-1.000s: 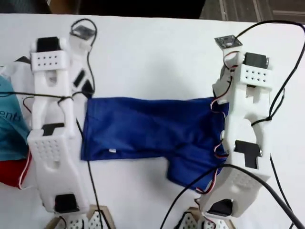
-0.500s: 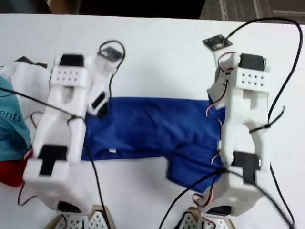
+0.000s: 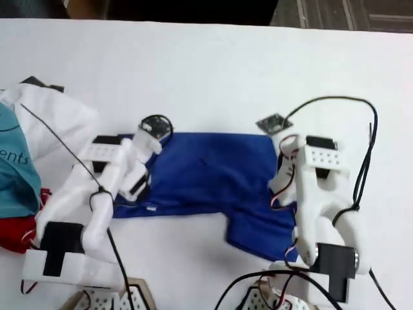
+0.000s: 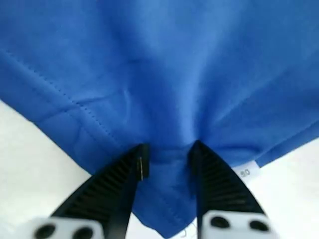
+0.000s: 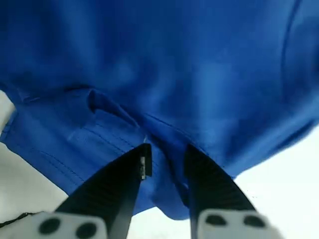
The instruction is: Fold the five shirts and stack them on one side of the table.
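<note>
My left tool (image 4: 169, 149) clenches a bunched edge of the blue shirt (image 3: 206, 171), and my right tool (image 5: 166, 149) grips another. The shirt lies spread mid-desk between my arms. At the left edge a red shirt (image 3: 13, 234), a teal shirt (image 3: 13, 171) and a white shirt (image 3: 61, 119) are heaped, cut off by the frame. The white desk (image 3: 226, 77) ends at a dark room (image 3: 193, 10), hard to make out.

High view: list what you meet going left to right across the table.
teal shirt -> left arm -> blue shirt -> right arm
</note>
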`<state>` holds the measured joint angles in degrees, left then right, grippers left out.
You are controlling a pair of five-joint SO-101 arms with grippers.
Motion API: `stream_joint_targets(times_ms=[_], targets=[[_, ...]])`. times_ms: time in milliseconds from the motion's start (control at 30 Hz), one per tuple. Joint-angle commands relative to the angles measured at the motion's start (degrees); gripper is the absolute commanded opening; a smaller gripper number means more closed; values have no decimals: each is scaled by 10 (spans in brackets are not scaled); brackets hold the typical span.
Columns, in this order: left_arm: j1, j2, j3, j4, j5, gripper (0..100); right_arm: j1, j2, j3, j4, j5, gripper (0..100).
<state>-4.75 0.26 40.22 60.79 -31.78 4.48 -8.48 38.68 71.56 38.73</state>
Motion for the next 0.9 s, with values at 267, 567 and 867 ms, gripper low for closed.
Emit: stream_joint_targets(times_ms=[267,567,867], targets=[[-32,-66,-141,219,-20,161,-6,-35,36,-35,2,116],[-32,-92,18,95,-21,161,-6,-36,36,-31,3,116],[-36,-98,106,-53,-14,158,-47,-93,69,31,51,116]])
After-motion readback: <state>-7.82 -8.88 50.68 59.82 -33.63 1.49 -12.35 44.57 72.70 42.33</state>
